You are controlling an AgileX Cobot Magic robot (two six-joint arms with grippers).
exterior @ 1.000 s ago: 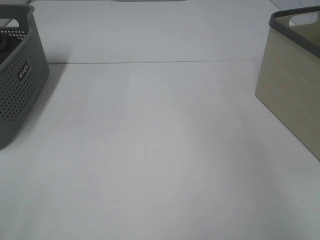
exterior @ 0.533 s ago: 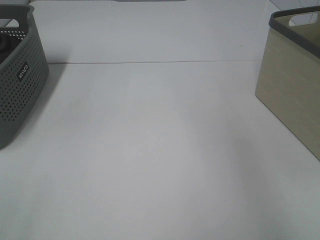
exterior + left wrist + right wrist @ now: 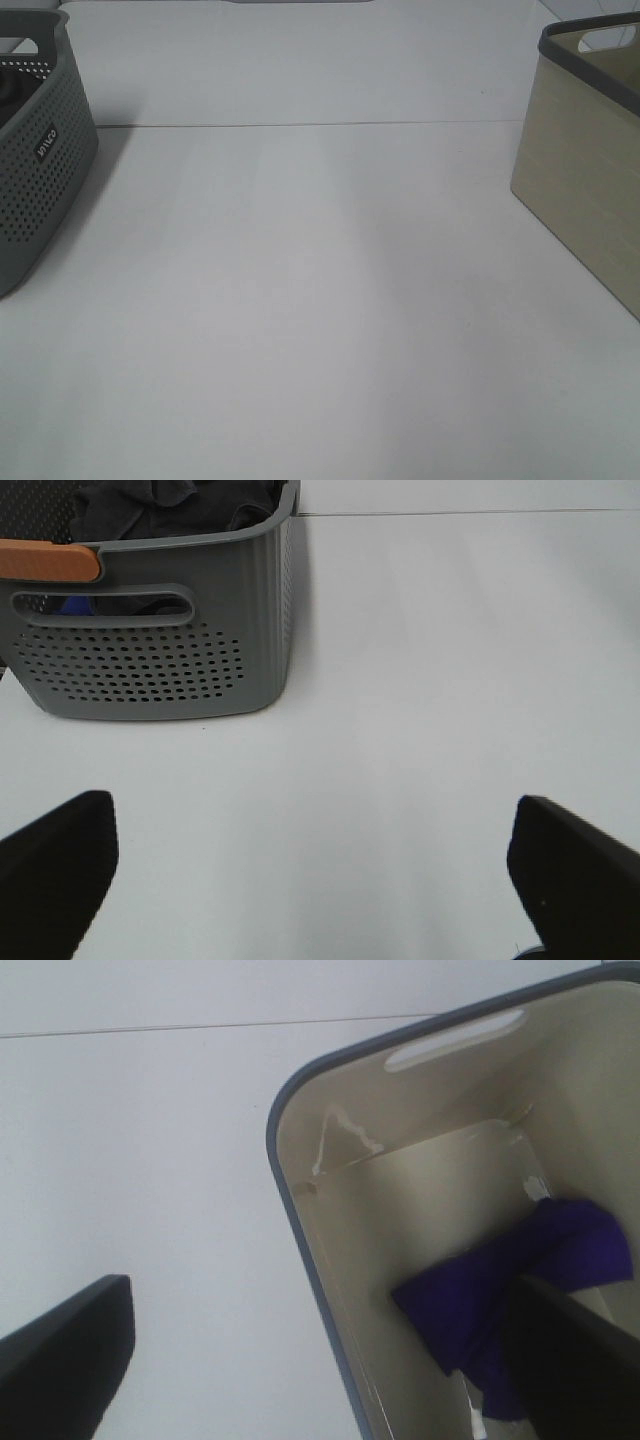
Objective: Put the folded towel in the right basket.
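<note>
The purple towel [image 3: 500, 1280] lies on the floor of the beige right basket [image 3: 300, 1210], seen from above in the right wrist view. My right gripper [image 3: 320, 1360] hangs over the basket's left side. It is open wide and empty, and one finger [image 3: 580, 1360] overlaps the towel's edge in the picture. The exterior view shows the same basket [image 3: 580, 170] at the far right with its inside hidden. My left gripper [image 3: 320, 880] is open and empty above the table, in front of the grey left basket [image 3: 160, 650]. Neither gripper shows in the exterior view.
The grey perforated basket [image 3: 40, 160] stands at the table's left edge and holds dark cloths [image 3: 170, 505]. An orange strip [image 3: 50, 560] sits on its rim. The white table [image 3: 320, 300] spreads between the two baskets.
</note>
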